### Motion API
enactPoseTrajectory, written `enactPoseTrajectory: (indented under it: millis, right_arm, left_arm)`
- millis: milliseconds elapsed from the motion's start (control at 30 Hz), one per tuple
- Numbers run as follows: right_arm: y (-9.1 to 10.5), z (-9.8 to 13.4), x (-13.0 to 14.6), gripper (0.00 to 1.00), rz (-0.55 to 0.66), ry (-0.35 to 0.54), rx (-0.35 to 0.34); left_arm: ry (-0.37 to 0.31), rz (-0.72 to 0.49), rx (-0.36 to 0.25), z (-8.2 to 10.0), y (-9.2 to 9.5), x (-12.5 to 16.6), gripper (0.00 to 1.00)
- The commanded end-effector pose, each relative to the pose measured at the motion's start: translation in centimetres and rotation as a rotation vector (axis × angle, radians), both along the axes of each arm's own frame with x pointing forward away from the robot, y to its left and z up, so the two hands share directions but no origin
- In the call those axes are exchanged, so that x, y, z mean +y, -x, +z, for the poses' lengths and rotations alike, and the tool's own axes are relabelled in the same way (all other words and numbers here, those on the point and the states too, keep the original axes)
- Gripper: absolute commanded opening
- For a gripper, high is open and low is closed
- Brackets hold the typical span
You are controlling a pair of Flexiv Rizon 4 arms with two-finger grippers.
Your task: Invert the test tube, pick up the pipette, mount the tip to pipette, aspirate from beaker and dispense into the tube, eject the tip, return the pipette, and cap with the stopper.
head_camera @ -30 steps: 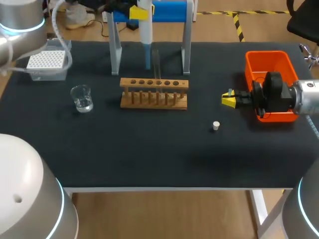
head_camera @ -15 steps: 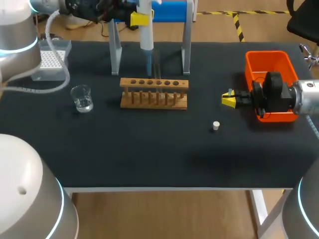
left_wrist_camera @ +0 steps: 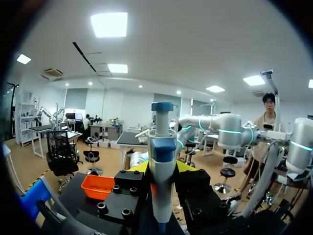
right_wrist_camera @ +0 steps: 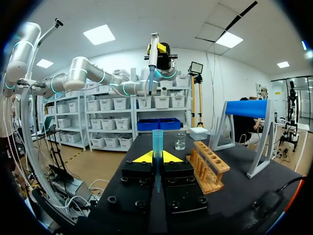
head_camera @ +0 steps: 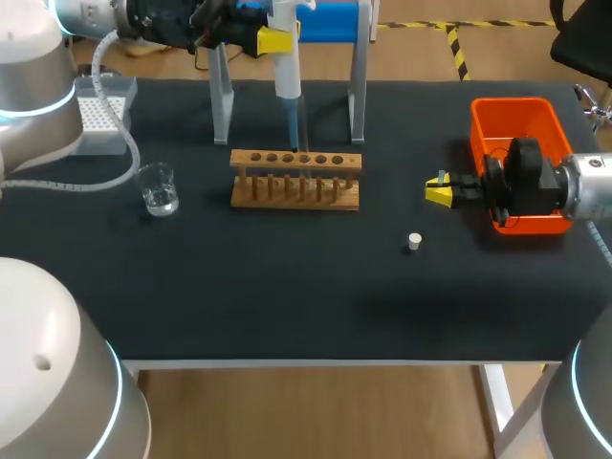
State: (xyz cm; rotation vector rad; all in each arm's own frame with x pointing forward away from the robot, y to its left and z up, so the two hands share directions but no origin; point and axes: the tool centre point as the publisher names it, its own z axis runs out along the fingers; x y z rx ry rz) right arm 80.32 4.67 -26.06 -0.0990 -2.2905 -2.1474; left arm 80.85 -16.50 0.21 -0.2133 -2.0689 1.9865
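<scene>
One black table carries everything. At its far edge stands one pipette stand with a blue top bar and grey legs. Two silver robot arms are in view. The left arm comes in from the far left corner and reaches level across the back of the table. Its left gripper is clamped on the single white-and-blue pipette, which hangs upright with its blue tip pointing down high above the table. The right arm lies low and level from the right. Its right gripper, just beside the bin, is closed around one clear bluish pipette tip, held upright. On the table are one wooden test tube rack, one orange plastic bin, one white tip box, one small glass beaker and one small white stopper, which lies alone near the right gripper.
</scene>
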Motion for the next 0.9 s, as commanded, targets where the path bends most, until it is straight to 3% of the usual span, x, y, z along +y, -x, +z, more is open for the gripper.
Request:
enactPoseTrajectory:
  millis: [33, 400, 700, 900]
  right_arm:
    - [0.0, 0.0, -0.1, 0.00, 0.002, 0.001, 0.000]
    - [0.0, 0.0, -0.1, 0.00, 0.002, 0.001, 0.000]
    - [0.0, 0.0, -0.1, 0.00, 0.002, 0.001, 0.000]
    - [0.0, 0.0, -0.1, 0.00, 0.002, 0.001, 0.000]
  left_arm:
    - [0.002, 0.010, 0.001, -0.4, 0.1, 0.0, 0.00]
    - [-0.008, 0.203, -0.063, -0.2, 0.6, 2.2, 0.00]
    - [-0.003, 0.211, -0.099, 0.3, 1.0, 2.4, 0.00]
    - [-0.039, 0.204, -0.116, 0.2, 1.1, 2.1, 0.00]
